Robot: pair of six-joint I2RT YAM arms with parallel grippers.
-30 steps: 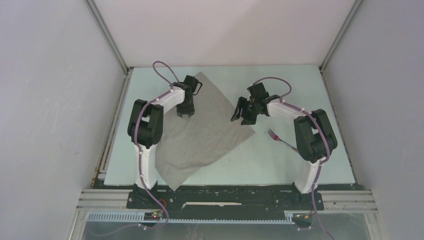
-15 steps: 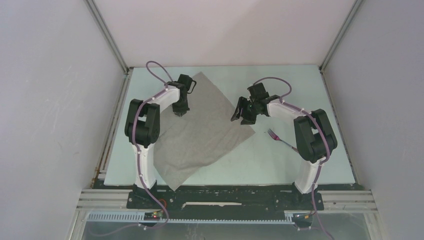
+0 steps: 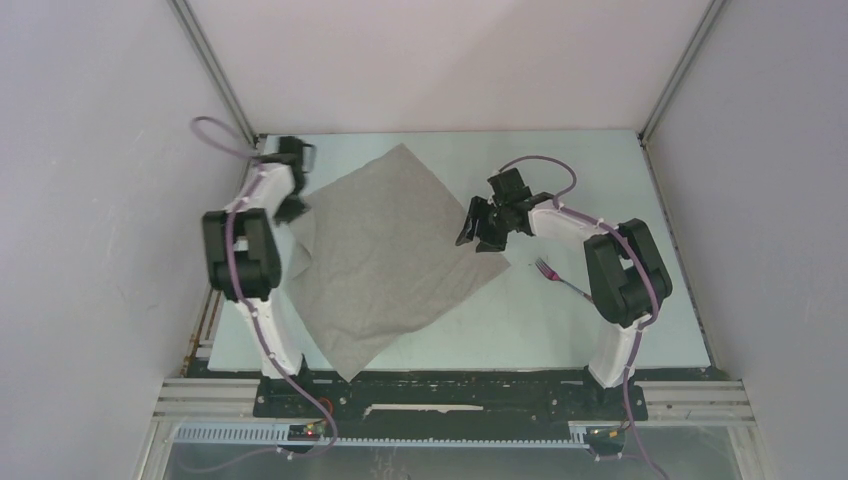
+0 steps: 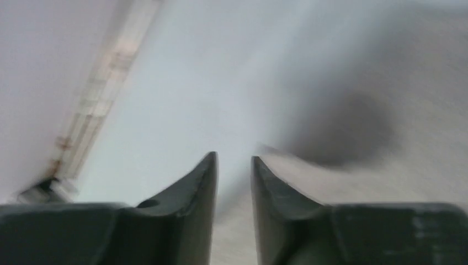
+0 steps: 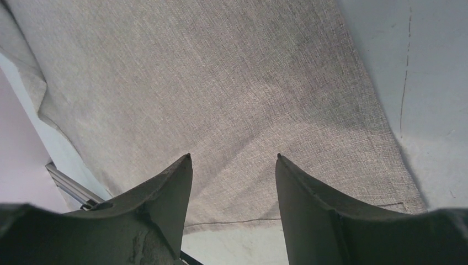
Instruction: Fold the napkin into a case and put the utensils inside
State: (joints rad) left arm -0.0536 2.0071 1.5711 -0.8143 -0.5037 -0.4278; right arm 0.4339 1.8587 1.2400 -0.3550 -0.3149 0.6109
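The napkin (image 3: 390, 250) lies spread as a diamond across the middle of the tabletop (image 3: 560, 180), unfolded, with a rumpled fold along its left edge. The left gripper (image 3: 292, 210) sits at the napkin's left corner. Its 2 jaws are drawn almost together with a thin gap, and the blurred wrist view does not let me tell whether cloth is pinched. The right gripper (image 3: 478, 235) hovers over the napkin's right corner, jaws spread apart with nothing between them. 1 fork (image 3: 558, 279) lies on the bare tabletop to the right of the napkin, not touching it.
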